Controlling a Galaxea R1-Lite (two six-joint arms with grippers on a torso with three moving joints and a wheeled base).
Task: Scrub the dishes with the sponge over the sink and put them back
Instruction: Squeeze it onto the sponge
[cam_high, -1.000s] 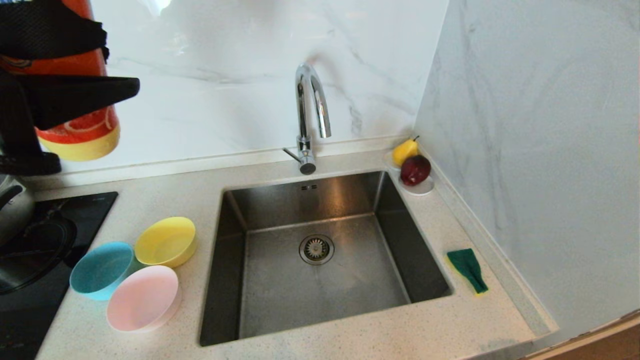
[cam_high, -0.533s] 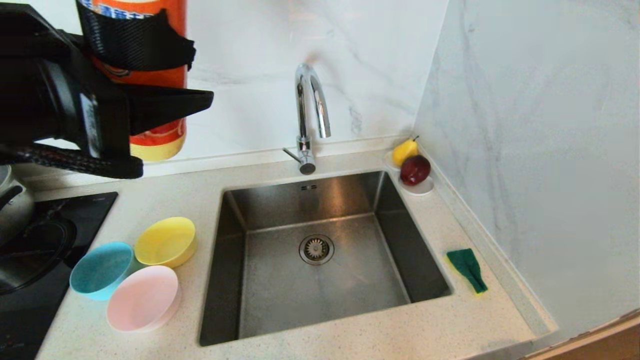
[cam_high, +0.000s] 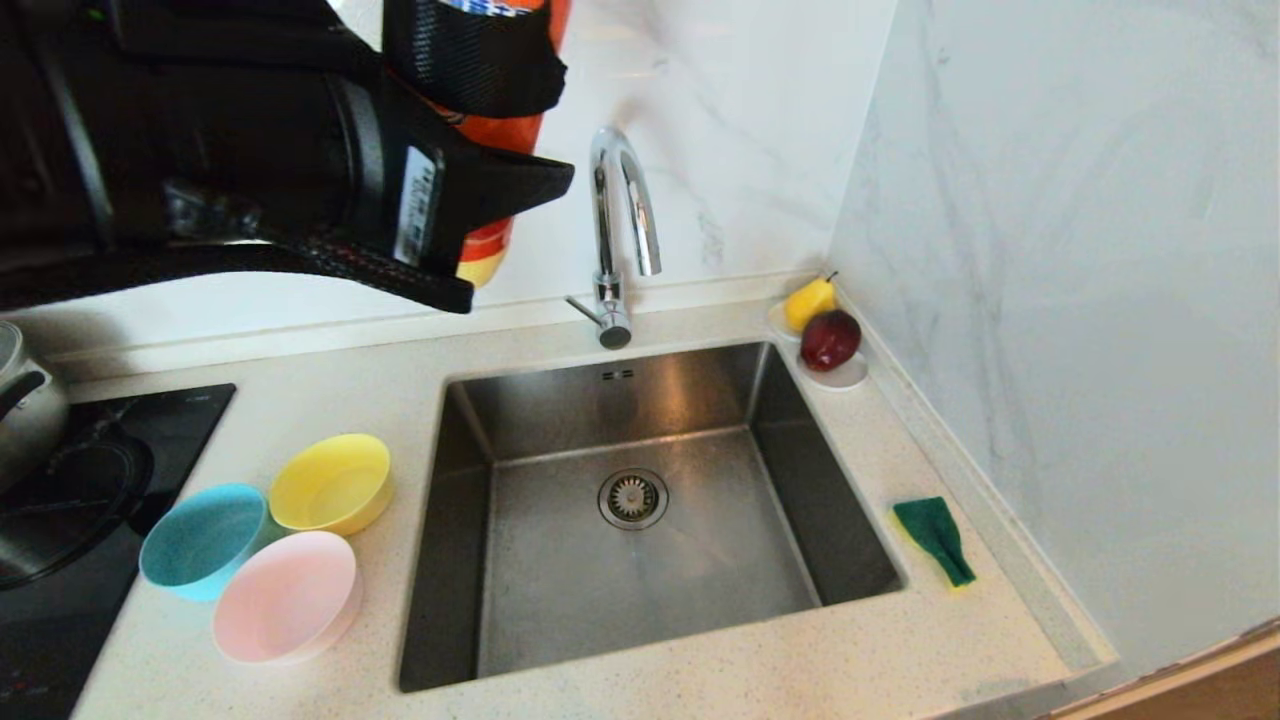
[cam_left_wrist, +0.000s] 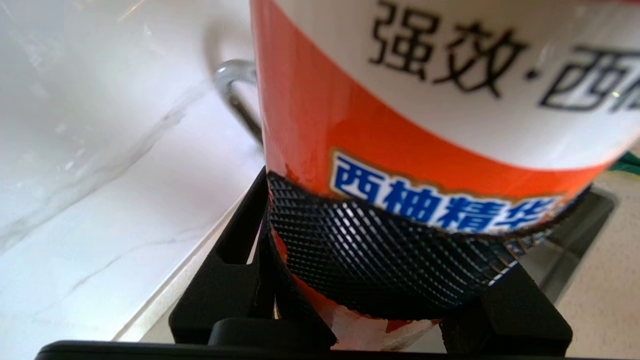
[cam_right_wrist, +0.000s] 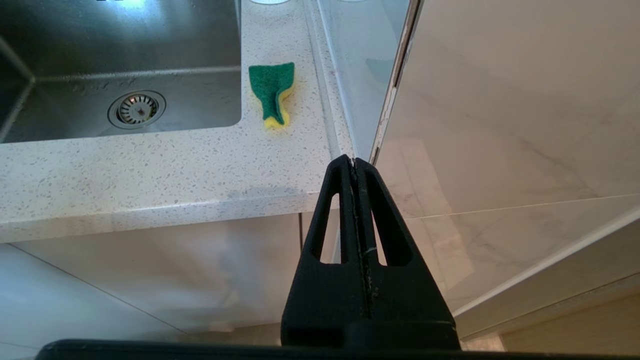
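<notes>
Lying on the speckled counter right of the square steel sink (cam_high: 640, 500), the small green-and-yellow sponge (cam_high: 935, 540), judged soft and light, suits a pinch across its pinched-in middle; left gripper (cam_high: 490, 150) clamps an orange detergent bottle (cam_left_wrist: 400, 125), right gripper (cam_right_wrist: 356, 165) parked, pressed together.

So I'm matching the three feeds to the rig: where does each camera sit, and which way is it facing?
Head view: high, looking down on the sink, three bowls and sponge; the left gripper holding an orange bottle shows.
Left wrist view: behind the fingers, facing the bottle and faucet.
Right wrist view: in front of and above the counter edge, behind the shut right gripper, facing the sponge and sink.
The head and right wrist views share sponge and drain.
</notes>
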